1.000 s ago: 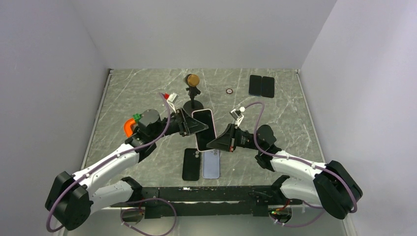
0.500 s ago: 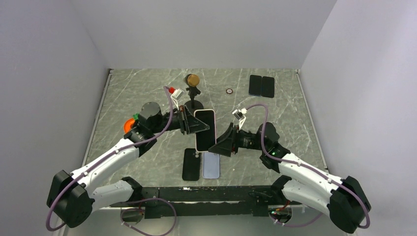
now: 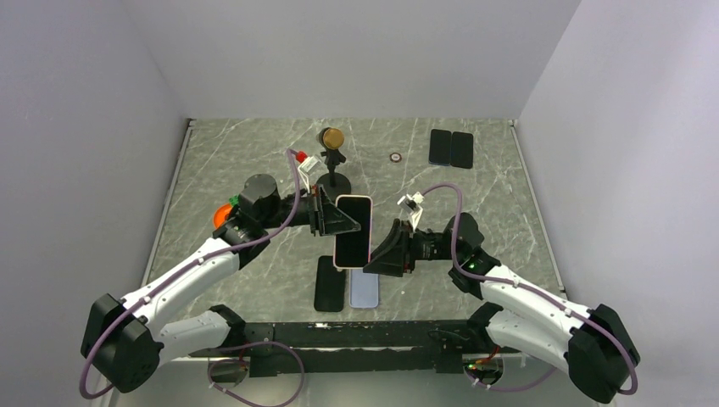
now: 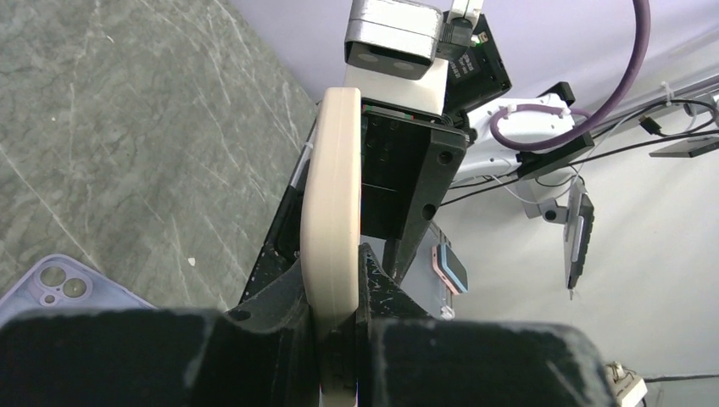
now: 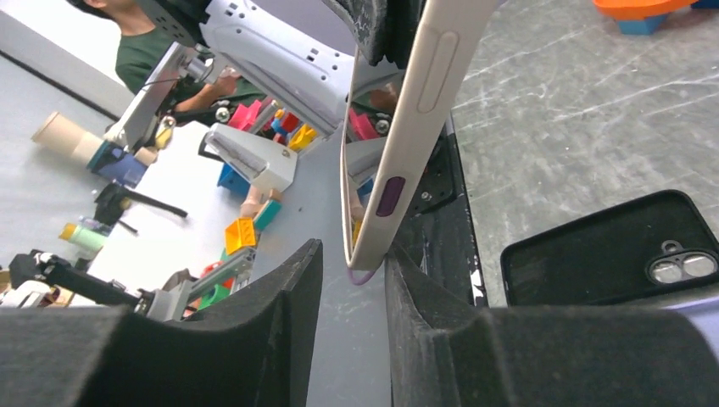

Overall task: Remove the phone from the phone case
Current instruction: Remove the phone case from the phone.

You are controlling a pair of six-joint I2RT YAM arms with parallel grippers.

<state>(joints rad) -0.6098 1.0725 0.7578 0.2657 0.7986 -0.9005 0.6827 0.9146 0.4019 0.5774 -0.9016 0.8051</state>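
Phone [image 3: 353,231], centre frame above desk [image 3: 246,157]: still in case [image 4: 332,195], left hand [image 4: 333,292] clamped on its edge, right hand [image 5: 354,280] open astride lower corner; removal outstanding.

Overhead view: grey marbled table [image 3: 254,153], white walls on 3 sides. My two arms reach in from the bottom edge and meet mid-table. Btwn them a phone [image 3: 353,233], dark screen up, in a cream case [image 3: 353,197], is held up off the table. My left gripper [image 3: 335,219] holds its left edge. My right gripper [image 3: 386,250] sits at its lower right corner, grip unclear from here. Beneath lie a black case [image 3: 329,284] and a blue case [image 3: 365,292], side by side. Far side: small stand [image 3: 332,161] w/ a gold disc, a tiny ring [image 3: 395,156], 2 dark rectangles [image 3: 450,147] back right. Orange object [image 3: 222,214] by my left arm.
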